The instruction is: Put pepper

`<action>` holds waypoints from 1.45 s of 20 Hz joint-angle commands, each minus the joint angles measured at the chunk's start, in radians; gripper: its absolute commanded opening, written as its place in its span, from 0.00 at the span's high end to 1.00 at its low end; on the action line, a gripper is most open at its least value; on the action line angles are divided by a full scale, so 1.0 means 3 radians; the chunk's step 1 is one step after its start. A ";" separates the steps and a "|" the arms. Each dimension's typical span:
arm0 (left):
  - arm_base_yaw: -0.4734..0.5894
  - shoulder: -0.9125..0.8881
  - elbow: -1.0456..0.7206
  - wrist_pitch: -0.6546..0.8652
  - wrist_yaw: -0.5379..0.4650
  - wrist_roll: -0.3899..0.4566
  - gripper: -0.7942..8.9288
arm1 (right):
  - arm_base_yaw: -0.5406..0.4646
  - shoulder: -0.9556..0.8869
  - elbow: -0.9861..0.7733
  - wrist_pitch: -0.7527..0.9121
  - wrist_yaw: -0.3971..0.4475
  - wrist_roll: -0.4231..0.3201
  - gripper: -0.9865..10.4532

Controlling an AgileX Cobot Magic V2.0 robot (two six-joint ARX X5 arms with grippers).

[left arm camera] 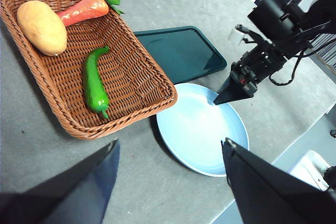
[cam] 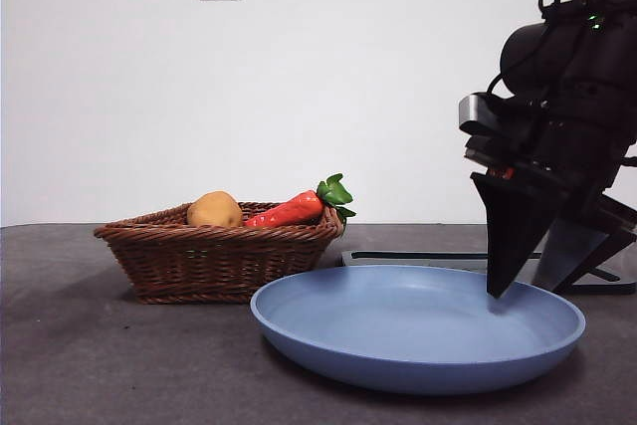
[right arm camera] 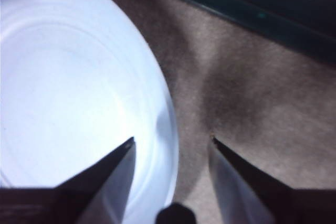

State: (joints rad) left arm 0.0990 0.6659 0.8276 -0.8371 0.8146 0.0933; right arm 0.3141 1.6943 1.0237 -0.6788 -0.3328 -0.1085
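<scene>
Green pepper (left arm camera: pixel 95 83) lying flat on the floor of the wicker basket (left arm camera: pixel 137 72), alongside a potato (left arm camera: pixel 41 27) and a carrot (left arm camera: pixel 83 9) at the far end — not touched by either gripper. Hidden behind the basket wall in the front view. Blue plate (cam: pixel 418 330) just right of the basket, dark tray (left arm camera: pixel 181 52) behind it on the grey table (cam: pixel 90 345). Right gripper (right arm camera: pixel 170 141) low over the plate's right rim, jaws apart and empty, one tip over the plate, the other over the table. Left gripper (left arm camera: pixel 170 148) held high above the scene — jaws spread wide, nothing between them.
</scene>
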 commanded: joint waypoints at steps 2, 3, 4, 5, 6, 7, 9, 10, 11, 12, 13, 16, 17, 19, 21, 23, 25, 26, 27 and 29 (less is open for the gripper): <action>-0.0004 0.0010 0.0056 0.0019 0.0009 0.0024 0.57 | 0.0047 0.0108 0.0057 0.0018 -0.0003 0.0009 0.78; -0.0004 0.0010 0.0056 0.0019 0.0009 0.0023 0.57 | 0.0048 0.0109 0.0057 0.0018 -0.0004 0.0010 0.82; -0.0004 0.0010 0.0056 0.0019 0.0009 0.0014 0.57 | 0.0047 0.0111 0.0057 0.0018 -0.0004 0.0011 0.86; -0.0004 0.0010 0.0056 0.0019 0.0008 0.0014 0.57 | 0.0047 0.0109 0.0057 0.0013 -0.0005 0.0014 0.89; -0.0004 0.0010 0.0056 0.0019 0.0005 0.0013 0.57 | 0.0046 0.0109 0.0057 -0.0009 -0.0004 0.0017 0.91; -0.0005 0.0010 0.0056 0.0019 0.0004 0.0006 0.57 | 0.0045 0.0109 0.0058 -0.0032 -0.0003 0.0024 0.91; -0.0015 0.0010 0.0056 0.0020 -0.0008 -0.0050 0.57 | 0.0031 0.0109 0.0058 -0.0038 -0.0001 0.0118 0.91; -0.0034 0.0011 0.0056 0.0020 -0.0011 -0.0052 0.57 | 0.0023 0.0098 0.0058 -0.0047 -0.0004 0.0178 0.91; -0.0061 0.0011 0.0056 0.0020 -0.0055 -0.0067 0.57 | 0.0020 0.0058 0.0058 -0.0089 -0.0005 0.0198 0.91; -0.0090 0.0011 0.0061 0.0020 -0.0130 -0.0072 0.57 | 0.0015 0.0000 0.0058 -0.0132 -0.0004 0.0197 0.91; -0.0130 0.0022 0.0062 0.0042 -0.0191 -0.0076 0.57 | -0.0003 -0.0097 0.0058 -0.0198 -0.0005 0.0196 0.91; -0.0282 0.0153 0.0071 0.0238 -0.0215 -0.0267 0.57 | -0.0058 -0.0477 0.0058 -0.0406 -0.0005 0.0198 0.91; -0.0348 0.0233 0.0099 0.0290 -0.0281 -0.0300 0.57 | -0.0093 -0.0632 0.0058 -0.0518 -0.0004 0.0196 0.91; -0.0516 0.0411 0.0172 0.0398 -0.0434 -0.0319 0.57 | -0.0145 -0.0952 0.0058 -0.0726 -0.0003 0.0192 0.91; -0.0718 0.0642 0.0301 0.0462 -0.0656 -0.0324 0.57 | -0.0203 -0.1293 0.0058 -0.0846 -0.0003 0.0197 0.91; -0.0918 0.0921 0.0455 0.0551 -0.0837 -0.0326 0.57 | -0.0247 -0.1583 0.0062 -0.0921 -0.0001 0.0216 0.91; -0.1106 0.1240 0.0640 0.0619 -0.1026 -0.0324 0.57 | -0.0280 -0.1808 0.0065 -0.0974 -0.0003 0.0257 0.91; -0.1212 0.1429 0.0753 0.0623 -0.1164 -0.0324 0.57 | -0.0301 -0.1914 0.0065 -0.0991 -0.0003 0.0287 0.91; -0.1302 0.1592 0.0844 0.0623 -0.1293 -0.0319 0.57 | -0.0320 -0.1999 0.0065 -0.0997 -0.0003 0.0310 0.91; -0.1467 0.1953 0.1034 0.0628 -0.1534 -0.0306 0.57 | -0.0370 -0.2162 0.0070 -0.0996 -0.0003 0.0354 0.91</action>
State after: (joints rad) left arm -0.3393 1.2423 1.1282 -0.6586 0.3553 -0.0010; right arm 0.2001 1.0336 1.0264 -0.9867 -0.3286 -0.0208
